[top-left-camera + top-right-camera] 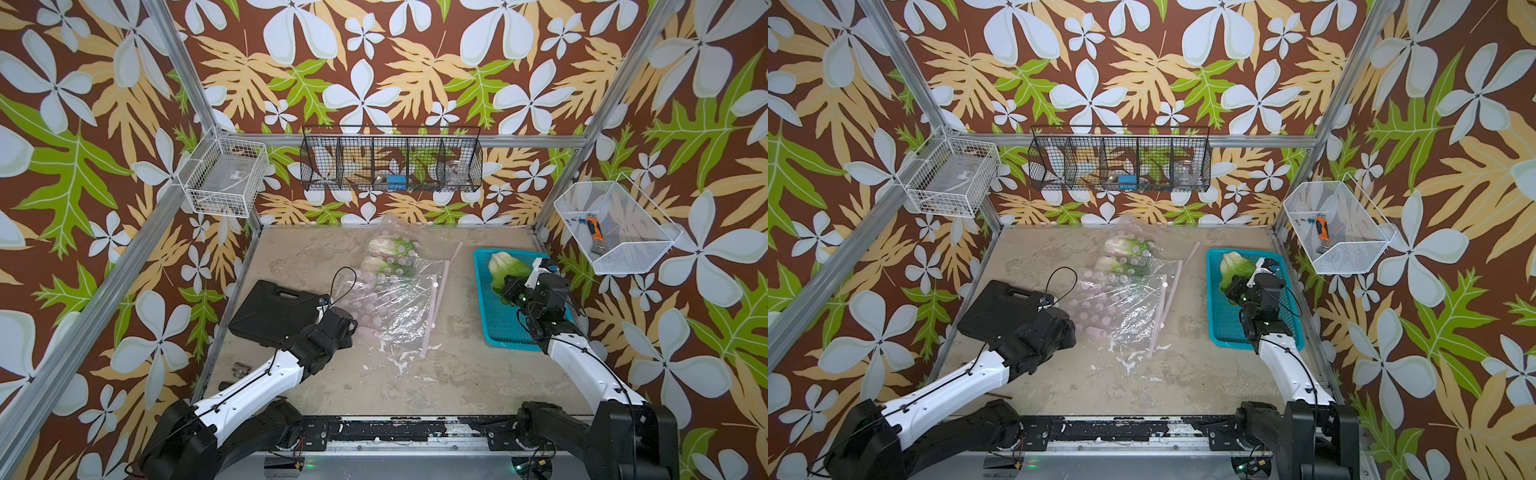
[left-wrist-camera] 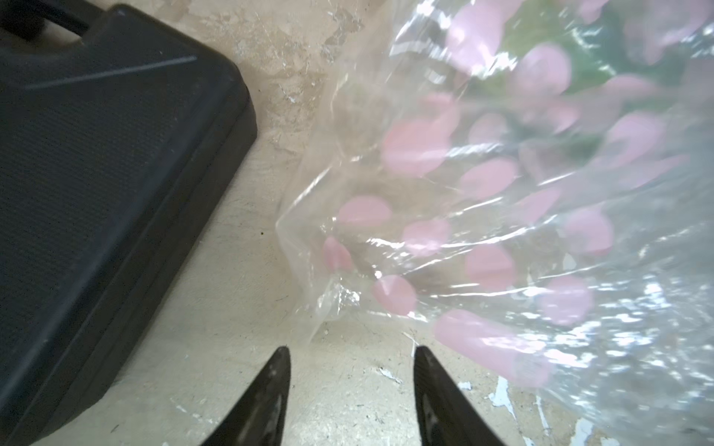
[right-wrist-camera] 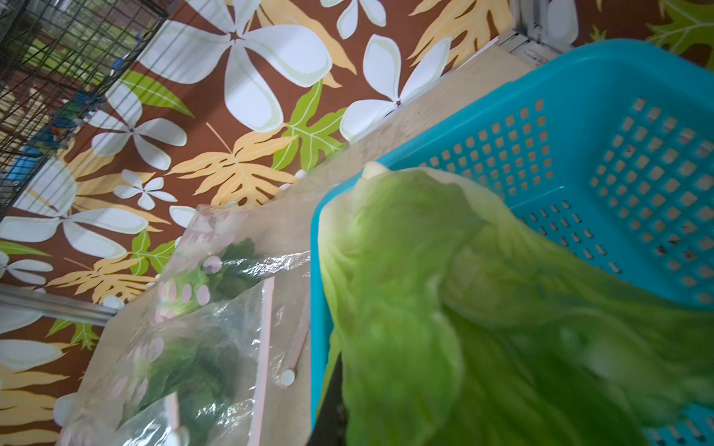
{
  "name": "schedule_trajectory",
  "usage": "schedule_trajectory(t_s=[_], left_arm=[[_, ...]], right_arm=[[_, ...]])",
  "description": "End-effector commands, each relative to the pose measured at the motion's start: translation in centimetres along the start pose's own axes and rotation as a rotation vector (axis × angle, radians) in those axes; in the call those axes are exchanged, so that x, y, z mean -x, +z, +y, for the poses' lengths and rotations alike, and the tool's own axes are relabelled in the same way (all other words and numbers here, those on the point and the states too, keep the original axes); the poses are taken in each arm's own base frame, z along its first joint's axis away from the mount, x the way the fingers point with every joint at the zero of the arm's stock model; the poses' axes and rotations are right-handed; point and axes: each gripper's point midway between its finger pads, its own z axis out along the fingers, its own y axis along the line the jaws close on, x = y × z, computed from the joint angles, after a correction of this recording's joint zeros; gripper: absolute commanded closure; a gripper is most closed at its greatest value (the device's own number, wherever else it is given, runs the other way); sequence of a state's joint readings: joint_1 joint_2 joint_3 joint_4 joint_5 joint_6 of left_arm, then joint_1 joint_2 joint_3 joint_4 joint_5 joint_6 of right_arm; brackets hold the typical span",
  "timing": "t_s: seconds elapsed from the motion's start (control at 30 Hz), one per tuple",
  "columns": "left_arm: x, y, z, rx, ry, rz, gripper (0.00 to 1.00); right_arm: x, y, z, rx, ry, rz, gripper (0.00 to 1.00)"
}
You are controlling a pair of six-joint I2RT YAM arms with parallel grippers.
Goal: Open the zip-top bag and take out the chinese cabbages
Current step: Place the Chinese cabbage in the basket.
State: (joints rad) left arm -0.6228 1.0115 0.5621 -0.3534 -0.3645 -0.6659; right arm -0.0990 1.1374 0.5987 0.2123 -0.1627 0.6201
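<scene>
A worn, paint-flecked beige tabletop (image 1: 374, 374) is boxed in by walls (image 1: 374, 62) papered in brown with white flowers and green and tan leaves. The left gripper (image 2: 351, 351) hovers low over bare table, its fingers spread with nothing between them. The crumpled closed corner of the zip-top bag (image 2: 502, 231) lies just ahead of the fingertips, apart from them. A black plastic case (image 2: 96, 193) lies close on the gripper's left, so only a narrow strip of table shows between case and bag. The right gripper (image 1: 503, 287) is clamped on the leafy end of one chinese cabbage (image 1: 503, 264), held over the far part of a blue slotted basket (image 1: 500, 326) with its paler end toward the back wall. Whether it touches the basket floor cannot be told. The basket stands along the table's right edge, near the frame post. The bag, clear with pink dots, lies mid-table with its pink zip strips (image 1: 434, 307) parted and facing the basket across a band of bare table. Two more cabbages (image 1: 388, 247) lie inside the bag at its far end, near the back wall. The near half of the table is open. Above the table hang a white wire basket (image 1: 224, 176), a black wire rack (image 1: 390, 158) and a white mesh basket (image 1: 615, 232).
</scene>
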Motion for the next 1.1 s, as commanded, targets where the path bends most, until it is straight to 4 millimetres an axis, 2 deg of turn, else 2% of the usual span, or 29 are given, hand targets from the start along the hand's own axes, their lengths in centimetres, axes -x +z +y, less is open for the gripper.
schedule_trajectory(t_s=[0.0, 0.17, 0.37, 0.57, 0.77, 0.83, 0.93, 1.0, 1.07], left_arm=[[1.4, -1.4, 0.5, 0.02, -0.016, -0.047, 0.36], [3.4, -3.2, -0.4, -0.032, -0.019, -0.1, 0.35], [3.4, -3.1, -2.9, -0.155, 0.025, -0.089, 0.33], [3.8, -3.9, -5.1, -0.284, 0.046, -0.102, 0.3], [3.8, -4.4, -6.6, -0.348, 0.084, -0.08, 0.3], [4.0, -4.7, -7.0, -0.366, 0.1, -0.079, 0.29], [4.7, -5.5, -8.1, -0.417, 0.12, -0.093, 0.26], [5.7, -6.3, -8.8, -0.441, 0.127, -0.12, 0.24], [6.6, -6.8, -9.3, -0.449, 0.146, -0.136, 0.22]], right_arm=[[1.4, -0.1, -0.5, -0.02, -0.028, -0.074, 1.0], [1.1, -0.2, -2.1, -0.094, -0.067, -0.087, 1.0], [0.9, 0.7, -3.6, -0.115, -0.071, -0.072, 1.0], [0.5, 1.8, -5.0, -0.111, -0.045, -0.034, 1.0], [-0.6, 2.7, -5.6, -0.123, -0.06, 0.031, 0.79], [-0.7, 2.7, -5.8, -0.133, -0.068, 0.036, 0.68], [-0.9, 2.6, -6.2, -0.157, -0.075, 0.056, 0.36], [-1.3, 2.6, -6.5, -0.177, -0.074, 0.09, 0.25], [-1.7, 2.4, -6.8, -0.201, -0.075, 0.122, 0.2]])
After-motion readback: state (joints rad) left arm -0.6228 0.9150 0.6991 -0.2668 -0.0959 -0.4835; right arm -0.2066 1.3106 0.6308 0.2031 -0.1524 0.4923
